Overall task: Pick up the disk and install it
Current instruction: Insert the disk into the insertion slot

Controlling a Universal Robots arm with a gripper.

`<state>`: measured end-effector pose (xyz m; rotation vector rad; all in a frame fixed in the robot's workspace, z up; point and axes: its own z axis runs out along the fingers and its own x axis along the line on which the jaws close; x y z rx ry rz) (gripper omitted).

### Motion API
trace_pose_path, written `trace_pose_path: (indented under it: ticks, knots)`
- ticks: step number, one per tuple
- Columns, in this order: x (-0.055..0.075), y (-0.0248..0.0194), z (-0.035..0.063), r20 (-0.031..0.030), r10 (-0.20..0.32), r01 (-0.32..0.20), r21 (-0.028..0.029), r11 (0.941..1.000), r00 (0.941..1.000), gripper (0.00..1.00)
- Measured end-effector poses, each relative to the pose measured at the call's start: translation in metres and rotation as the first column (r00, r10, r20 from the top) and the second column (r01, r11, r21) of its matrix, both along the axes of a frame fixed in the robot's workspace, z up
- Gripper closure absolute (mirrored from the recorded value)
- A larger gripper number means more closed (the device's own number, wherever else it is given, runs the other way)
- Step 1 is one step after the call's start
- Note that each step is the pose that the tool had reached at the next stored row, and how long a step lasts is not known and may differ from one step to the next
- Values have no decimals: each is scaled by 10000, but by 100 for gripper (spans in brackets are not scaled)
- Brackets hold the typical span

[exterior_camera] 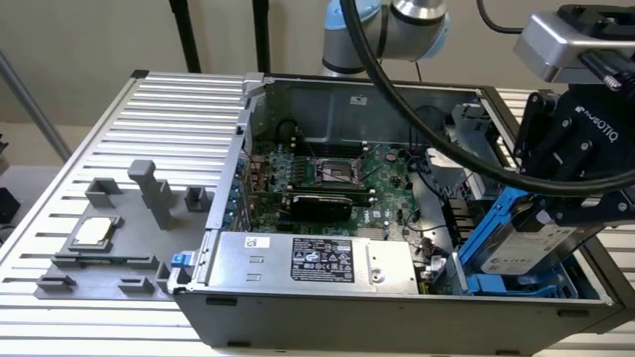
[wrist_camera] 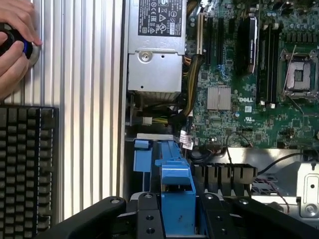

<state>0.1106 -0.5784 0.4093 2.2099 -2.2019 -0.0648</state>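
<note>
One arm, one pincer, one open computer case on the ribbed metal desk. We count one disk: a silver-grey body in a blue carrier frame, clamped between the pincer's fingers. It hangs tilted over the drive bay at the case corner on the exterior view's right, low in the case opening. A further blue caddy lies in the bay beneath it; whether the two touch we cannot tell.

Inside the case we count one power supply, one motherboard, one bare CPU socket and one black card.

The exterior view shows a grey fixture tray on the desk, well apart from the disk, to the case's left in that view. It carries one small square silver chip and several upright grey blocks.

The wrist view looks along the pincer. The blue carrier of the disk is gripped between black fingers, with the power supply and motherboard beyond. It also shows one black keyboard on the desk. A person's hand and a second hand hold a small black-and-blue object.
</note>
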Motion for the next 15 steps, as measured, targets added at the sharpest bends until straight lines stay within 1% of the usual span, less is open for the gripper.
trace_pose_path:
  ticks: [15]
  knots:
    - [0,0,-273,0,2,-2,3,10000,10000,100]
